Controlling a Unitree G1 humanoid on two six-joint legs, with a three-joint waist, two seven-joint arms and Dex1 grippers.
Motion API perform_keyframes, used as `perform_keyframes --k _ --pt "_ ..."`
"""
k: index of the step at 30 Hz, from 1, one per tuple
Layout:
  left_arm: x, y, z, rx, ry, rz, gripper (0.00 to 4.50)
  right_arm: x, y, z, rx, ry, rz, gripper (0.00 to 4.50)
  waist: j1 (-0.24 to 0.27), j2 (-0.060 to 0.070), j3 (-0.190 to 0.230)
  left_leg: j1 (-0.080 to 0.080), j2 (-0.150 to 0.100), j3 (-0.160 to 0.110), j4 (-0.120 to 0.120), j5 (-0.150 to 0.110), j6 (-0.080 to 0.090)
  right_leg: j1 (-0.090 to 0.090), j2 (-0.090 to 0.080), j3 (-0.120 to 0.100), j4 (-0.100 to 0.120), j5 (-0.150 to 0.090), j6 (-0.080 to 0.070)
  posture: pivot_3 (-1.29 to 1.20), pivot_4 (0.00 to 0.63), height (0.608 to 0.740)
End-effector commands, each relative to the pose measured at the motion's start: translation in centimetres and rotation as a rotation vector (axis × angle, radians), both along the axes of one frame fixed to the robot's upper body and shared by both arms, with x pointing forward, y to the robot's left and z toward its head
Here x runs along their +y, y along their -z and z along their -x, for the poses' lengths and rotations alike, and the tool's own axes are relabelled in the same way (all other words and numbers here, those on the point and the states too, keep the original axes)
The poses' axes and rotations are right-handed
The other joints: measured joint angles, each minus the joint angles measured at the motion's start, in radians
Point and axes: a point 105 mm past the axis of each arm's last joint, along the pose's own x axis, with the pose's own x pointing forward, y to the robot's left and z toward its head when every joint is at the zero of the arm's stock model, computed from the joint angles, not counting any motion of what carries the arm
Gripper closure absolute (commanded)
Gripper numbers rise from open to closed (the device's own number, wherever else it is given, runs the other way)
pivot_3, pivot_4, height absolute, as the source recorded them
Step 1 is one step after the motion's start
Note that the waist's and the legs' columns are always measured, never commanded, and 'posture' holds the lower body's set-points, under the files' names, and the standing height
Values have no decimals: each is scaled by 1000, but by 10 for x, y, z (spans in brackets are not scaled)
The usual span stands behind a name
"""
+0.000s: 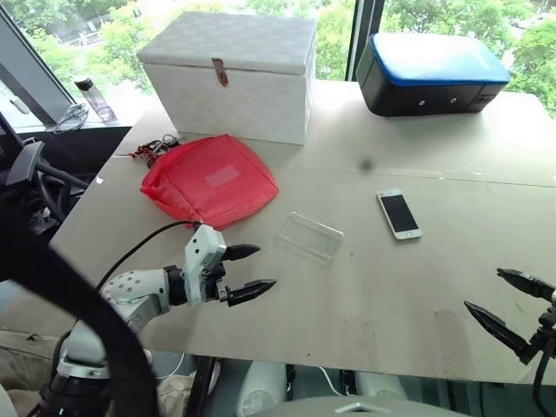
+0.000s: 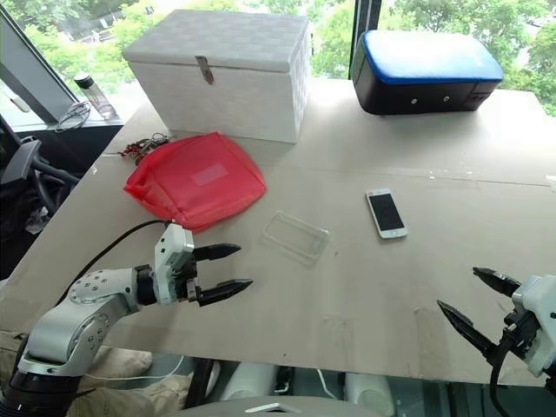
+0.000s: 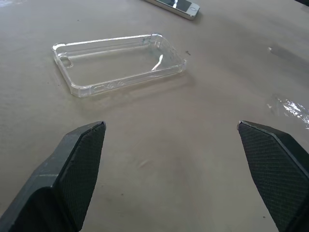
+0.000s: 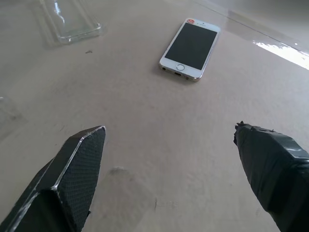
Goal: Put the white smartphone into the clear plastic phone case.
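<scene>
Clear plastic phone case (image 1: 311,236) lying hollow side up mid-table, white smartphone (image 1: 399,214) resting screen up well apart to its right — neither one touched yet.

Left gripper (image 1: 246,271) hovering near the table's front edge, jaws spread wide, holding nothing, aiming toward the case. Right gripper (image 1: 508,307) hanging at the front right, likewise wide and empty, facing the phone.

Judging the risks: phone lying flat and thin on the smooth board, so likely skidding away under a pinch rather than lifting; case light and slippery, likely shifting or flipping if pressed off-centre; phone possibly going in at a skew and jamming on a raised edge.

Surface — pale beige table (image 1: 391,295), faintly scuffed. Sitting toward the back: red fabric pouch (image 1: 210,180), white latched box (image 1: 233,73), blue-topped black case (image 1: 430,73). Standing by the window with green foliage outside, a bottle (image 1: 93,97).
</scene>
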Motion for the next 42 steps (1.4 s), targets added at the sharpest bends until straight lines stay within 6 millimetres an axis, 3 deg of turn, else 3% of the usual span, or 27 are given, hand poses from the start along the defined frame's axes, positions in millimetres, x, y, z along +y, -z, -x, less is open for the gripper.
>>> perform_keyframes --k 1,4,10,16,20,22,25,27,29,32,37,39,42 --pt "-3 -12 -10 -68 14 -7 46 4 -17 -2 -105 -18 -27 0 3 0 0 0 0 0 -1 0 0 0 0 0 0 0 0 0 150 740" --pt "-16 -24 -30 -151 21 -19 46 22 -36 -3 -206 -92 -88 0 14 1 0 0 0 0 -3 0 0 -1 0 -2 0 0 0 0 150 740" --pt "-39 -24 -53 -107 127 -134 46 48 -46 1 -194 -206 -147 0 9 0 1 0 -2 0 -3 0 0 0 0 -3 0 2 4 0 150 740" --pt "-62 1 -77 -128 394 -313 46 57 -47 -4 -165 -249 -139 0 7 0 1 1 -4 0 -2 0 0 2 8 -3 0 2 4 0 150 740" --pt "-57 26 -82 -87 495 -413 1232 55 -49 -6 -167 -230 -127 0 7 -2 1 1 -4 0 -2 0 1 2 9 -2 0 1 5 0 150 740" --pt "-57 32 -85 -55 497 -423 2174 53 -49 -6 -169 -206 -117 0 7 -1 1 1 -4 -1 -2 0 1 2 10 -2 0 1 6 0 150 740" --pt "-65 31 -93 -19 426 -393 3546 50 -45 -6 -164 -163 -100 0 8 -1 0 1 -4 -1 -2 0 1 3 9 -2 0 1 6 0 150 740" --pt "-86 18 -90 9 384 -310 4458 47 -43 -12 -172 -90 -105 0 10 -2 0 1 -4 -1 -1 0 1 4 8 -3 0 1 7 0 150 740" --pt "-104 8 -77 39 388 -263 4458 45 -43 -20 -197 -17 -104 0 11 -2 0 0 -4 -3 3 0 1 5 8 -4 1 1 7 0 150 740" --pt "-117 5 -64 44 393 -270 4458 51 -34 -24 -153 24 -88 0 8 -2 1 -3 -4 -4 10 -1 3 5 3 -4 2 1 7 0 150 740" --pt "-127 3 -68 31 358 -272 4458 67 -29 -34 -70 30 -154 0 4 -2 1 -3 -3 -4 11 -1 3 5 4 -4 3 1 7 0 150 740" --pt "-134 1 -68 28 370 -265 4458 69 -28 -43 -51 12 -176 0 6 -2 1 -3 -3 -4 11 -1 3 5 4 -4 4 1 6 0 150 740" --pt "-141 -4 -63 48 408 -226 4458 55 -20 -71 -26 118 -154 0 7 -2 1 -3 -3 -4 12 -1 3 5 5 -4 3 1 6 0 150 740"
